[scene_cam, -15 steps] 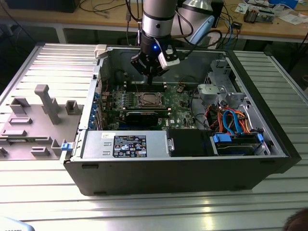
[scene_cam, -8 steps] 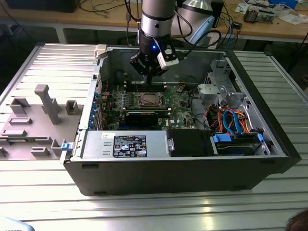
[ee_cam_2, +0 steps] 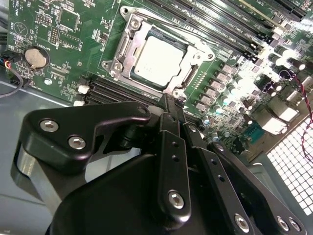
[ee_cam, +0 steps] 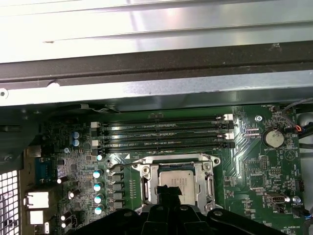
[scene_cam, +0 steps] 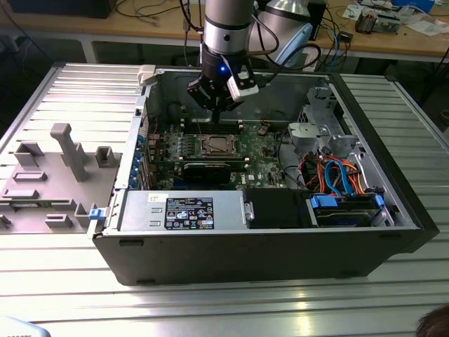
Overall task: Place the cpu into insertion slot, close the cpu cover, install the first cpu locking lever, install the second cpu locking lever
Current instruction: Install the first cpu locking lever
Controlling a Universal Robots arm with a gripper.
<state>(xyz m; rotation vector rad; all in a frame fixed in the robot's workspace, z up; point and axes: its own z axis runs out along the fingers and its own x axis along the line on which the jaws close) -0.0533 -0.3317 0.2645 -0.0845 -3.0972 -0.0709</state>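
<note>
Gripper [scene_cam: 214, 107] positioned inside the open computer case [scene_cam: 393, 210], above the green motherboard [scene_cam: 263, 158], at about 12 o'clock from the socket in the exterior view. Fingers [ee_cam_2: 172, 113] closed together, empty, tips meeting in a narrow dark point, as seen in the second wrist view. Chip [ee_cam_2: 157, 61] seated flat in the socket [ee_cam_2: 122, 46], dull silvery top face up, square with the frame. Chip [ee_cam: 177, 177] located just beyond the fingertips [ee_cam: 168, 192] in the first wrist view, tips overlapping the near edge of the socket [ee_cam: 143, 182]; contact between tips and chip cannot be determined. In the second wrist view, chip apart from the fingertips, at roughly 11 o'clock from the tips, with a strip of board and a dark slot row between. Metal cover frame [ee_cam_2: 193, 46] lying around the chip, large square opening exposing the chip top. Thin wire lever [ee_cam_2: 142, 11] running along the socket edge; latched or free cannot be determined. Long black memory slots [ee_cam: 161, 136] at 12 o'clock from the socket in the first wrist view. Round coin battery [ee_cam: 274, 138] at 2 o'clock from the socket in the same view. Labelled silver power supply box [scene_cam: 182, 210] at 6 o'clock from the socket [scene_cam: 217, 145] in the exterior view.
</note>
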